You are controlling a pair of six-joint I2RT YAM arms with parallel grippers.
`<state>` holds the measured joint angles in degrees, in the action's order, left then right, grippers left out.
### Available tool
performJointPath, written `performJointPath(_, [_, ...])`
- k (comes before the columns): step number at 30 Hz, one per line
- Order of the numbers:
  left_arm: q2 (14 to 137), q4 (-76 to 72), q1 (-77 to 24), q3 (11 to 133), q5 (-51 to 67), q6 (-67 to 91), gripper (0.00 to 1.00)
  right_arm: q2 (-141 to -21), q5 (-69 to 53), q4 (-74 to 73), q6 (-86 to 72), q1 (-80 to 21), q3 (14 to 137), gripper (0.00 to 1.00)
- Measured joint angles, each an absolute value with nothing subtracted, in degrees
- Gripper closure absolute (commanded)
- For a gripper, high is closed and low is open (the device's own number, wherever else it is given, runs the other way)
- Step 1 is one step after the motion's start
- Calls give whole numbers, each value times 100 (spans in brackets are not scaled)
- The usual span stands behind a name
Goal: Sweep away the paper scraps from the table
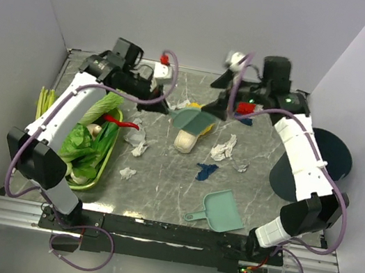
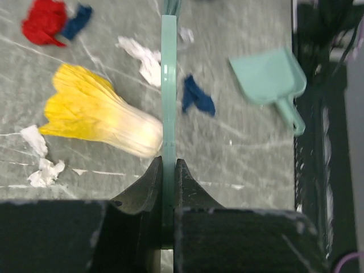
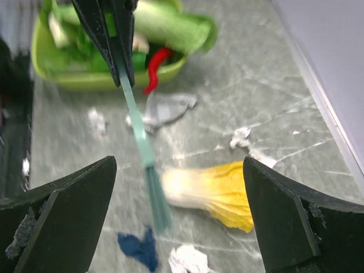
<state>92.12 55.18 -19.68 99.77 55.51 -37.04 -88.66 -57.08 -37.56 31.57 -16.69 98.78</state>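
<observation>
My left gripper (image 1: 167, 103) is shut on the handle of a teal hand brush (image 1: 196, 119), its fan of bristles hanging over the table (image 1: 257, 192) beside the napa cabbage (image 1: 185, 139). In the left wrist view the thin handle (image 2: 169, 85) runs away from the closed jaws (image 2: 169, 168). My right gripper (image 1: 219, 106) hovers just right of the brush, open and holding nothing; its wide fingers (image 3: 74, 210) frame the bristles (image 3: 156, 205) and cabbage (image 3: 216, 190). Paper scraps lie scattered: white (image 1: 223, 147), white (image 1: 139, 147), white (image 1: 126, 173), blue (image 1: 206, 171), red (image 1: 245, 108).
A teal dustpan (image 1: 219, 210) lies near the front edge. A green tray (image 1: 102, 172) of vegetables sits at the left, a red chili (image 1: 130, 125) hanging over its rim. A dark round bin (image 1: 328, 152) stands off the table's right side.
</observation>
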Motion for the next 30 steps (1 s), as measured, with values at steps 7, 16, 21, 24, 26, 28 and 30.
performJointPath(7, [9065, 5867, -2355, 9745, 5039, -4335, 99, -8842, -5072, -4560, 4392, -2333, 9513, 11])
performJointPath(16, [9041, 5808, -2349, 9867, 5057, -4344, 99, -8956, -4995, -5127, 4974, -2462, 9524, 47])
performJointPath(21, [9070, 5765, -2349, 9946, 5083, -4340, 55, -9065, -5076, -5087, 4748, -2477, 9526, 90])
performJointPath(24, [9098, 5592, -2303, 9968, 5116, -4193, 41, -9161, -5148, -5039, 4541, -2488, 9526, 99])
performJointPath(26, [9100, 5323, -2213, 9955, 5231, -3800, 39, -9209, -5177, -4925, 4359, -2486, 9524, 100])
performJointPath(28, [9098, 4797, -2010, 9887, 5568, -3120, 37, -9218, -5262, -4801, 4106, -2438, 9524, 100])
performJointPath(30, [9098, 4180, -1710, 9736, 5961, -2392, 36, -9216, -5481, -4652, 3806, -2344, 9524, 100])
